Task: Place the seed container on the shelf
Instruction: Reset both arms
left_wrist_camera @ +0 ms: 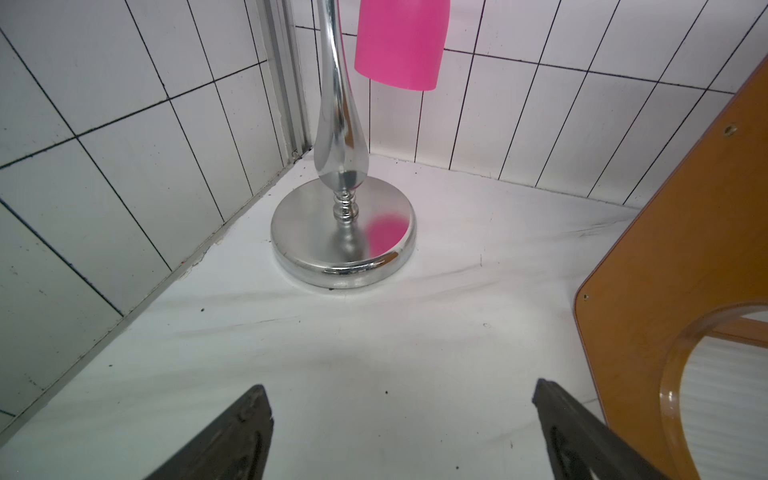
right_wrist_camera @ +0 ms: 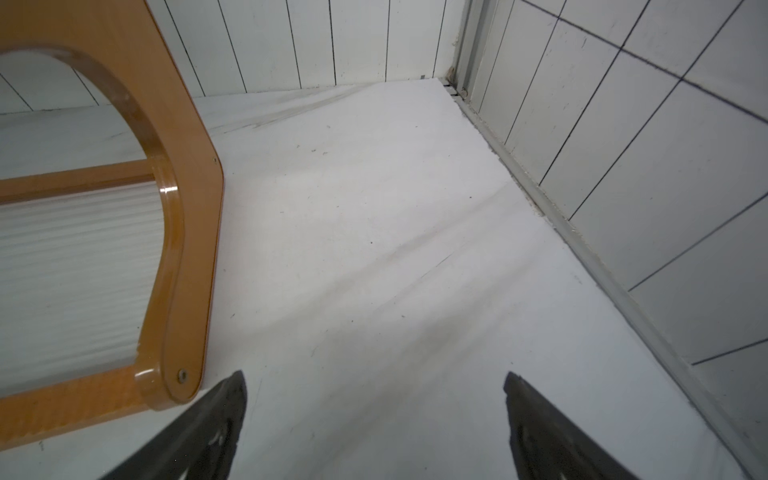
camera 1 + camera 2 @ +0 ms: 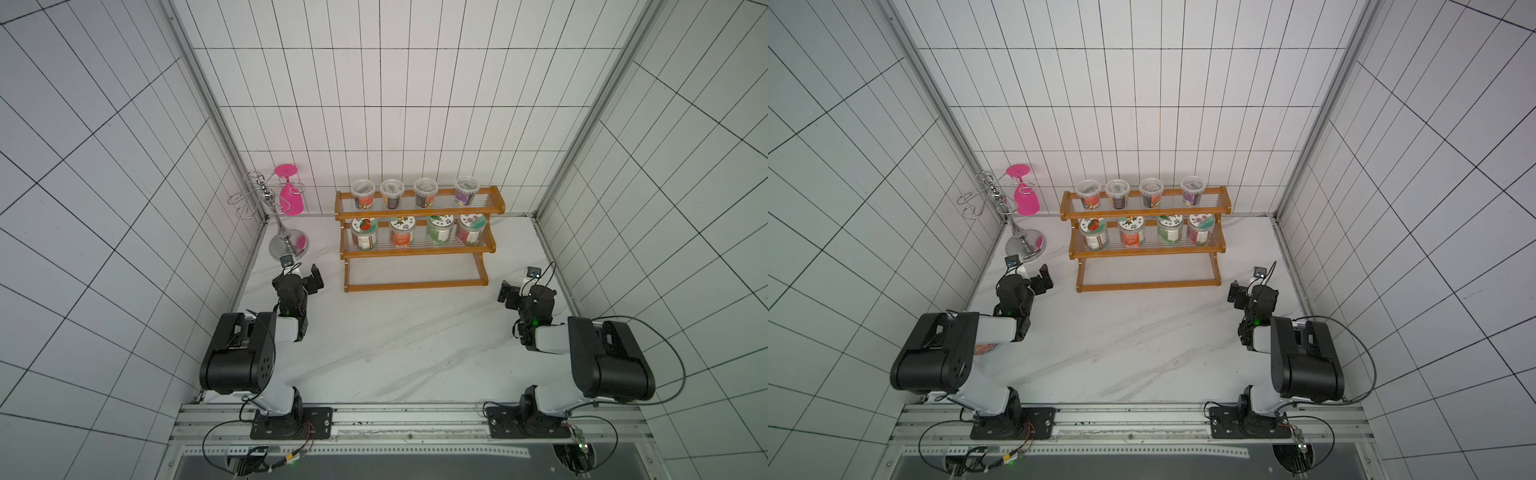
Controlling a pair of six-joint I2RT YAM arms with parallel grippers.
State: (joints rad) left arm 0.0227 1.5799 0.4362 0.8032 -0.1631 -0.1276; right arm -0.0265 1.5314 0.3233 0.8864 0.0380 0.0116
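The shelf [image 3: 415, 285] [image 3: 1148, 285], an orange-brown three-tier rack, stands at the back of the white table. Its top tier holds several clear tubs [image 3: 390, 194] and its middle tier several labelled jars [image 3: 402, 232]. The bottom tier is bare. No seed container shows plainly on the table. A red-and-white patterned patch [image 3: 984, 348] peeks from under my left arm, too hidden to identify. My left gripper [image 3: 313, 279] [image 1: 400, 384] is open and empty, left of the shelf's side panel [image 1: 665, 270]. My right gripper [image 3: 508, 293] [image 2: 375, 373] is open and empty, right of the other side panel [image 2: 187, 187].
A silver wire glass stand [image 3: 286, 243] [image 1: 345, 245] sits in the back left corner, just ahead of my left gripper. A pink glass [image 3: 291, 199] [image 1: 399, 41] hangs upside down on it. Tiled walls close in on three sides. A metal rail [image 3: 407, 409] runs along the front.
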